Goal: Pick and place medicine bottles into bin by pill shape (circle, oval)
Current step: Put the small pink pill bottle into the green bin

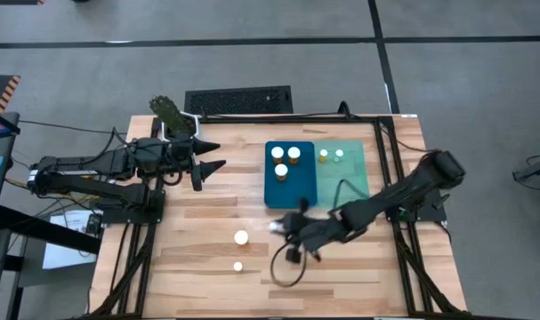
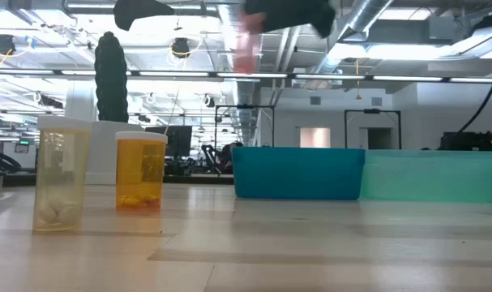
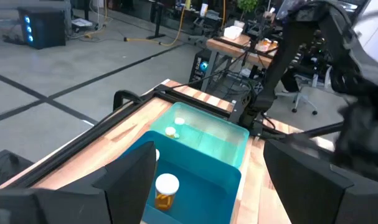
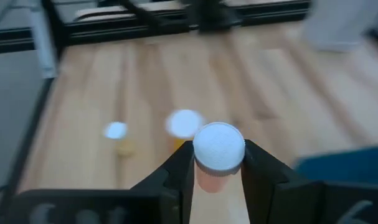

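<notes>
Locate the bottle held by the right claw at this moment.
In the high view, the bottle sits gripped in the right claw above the table's middle, just before the dark blue bin.

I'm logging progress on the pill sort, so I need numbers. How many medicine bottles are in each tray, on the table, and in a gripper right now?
Bottles in the dark blue tray: 3
Bottles in the light green tray: 2
Bottles standing on the bare table: 2
Bottles held in the right gripper: 1
Bottles in the left gripper: 0
Total: 8 bottles
</notes>
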Action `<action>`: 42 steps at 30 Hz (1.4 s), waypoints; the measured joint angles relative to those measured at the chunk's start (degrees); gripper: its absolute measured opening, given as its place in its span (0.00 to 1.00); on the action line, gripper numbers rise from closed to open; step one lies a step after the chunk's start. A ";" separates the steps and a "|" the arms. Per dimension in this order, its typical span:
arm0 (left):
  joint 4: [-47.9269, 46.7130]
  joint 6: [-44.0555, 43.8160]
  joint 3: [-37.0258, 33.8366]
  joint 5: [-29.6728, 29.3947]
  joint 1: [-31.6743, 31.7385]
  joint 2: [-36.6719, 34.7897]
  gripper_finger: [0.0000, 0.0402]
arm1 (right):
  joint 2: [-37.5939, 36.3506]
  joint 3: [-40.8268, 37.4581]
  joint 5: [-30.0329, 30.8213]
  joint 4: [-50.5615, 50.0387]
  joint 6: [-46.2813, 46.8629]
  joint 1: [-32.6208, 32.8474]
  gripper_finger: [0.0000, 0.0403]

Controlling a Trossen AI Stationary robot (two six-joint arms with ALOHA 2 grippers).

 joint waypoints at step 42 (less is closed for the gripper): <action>0.11 0.20 0.00 -3.04 0.00 0.00 0.72 | -34.93 -47.03 7.41 2.16 13.60 -30.63 0.28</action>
